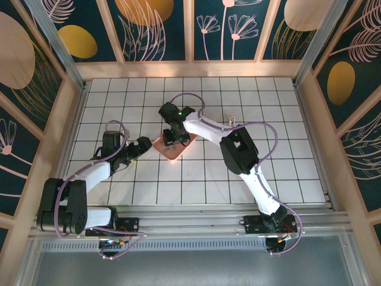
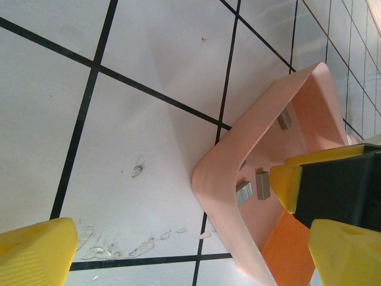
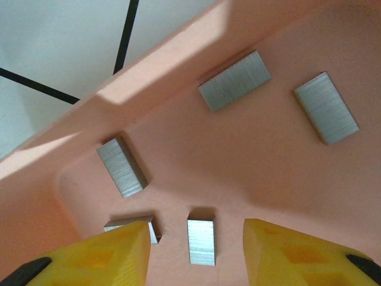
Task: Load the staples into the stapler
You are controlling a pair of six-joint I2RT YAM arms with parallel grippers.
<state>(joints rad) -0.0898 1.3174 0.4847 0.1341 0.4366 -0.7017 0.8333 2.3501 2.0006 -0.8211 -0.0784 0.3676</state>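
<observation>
five staples (image 3: pixel 234 80) lie flat, long axes pointing differently.

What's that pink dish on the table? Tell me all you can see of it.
The pink tray is a shallow, squarish dish with rounded corners and a raised rim, smooth like plastic. It lies flat on the white tiled table. Five short grey staple strips lie scattered on its floor, and the right gripper reaches in, straddling one strip.
</observation>
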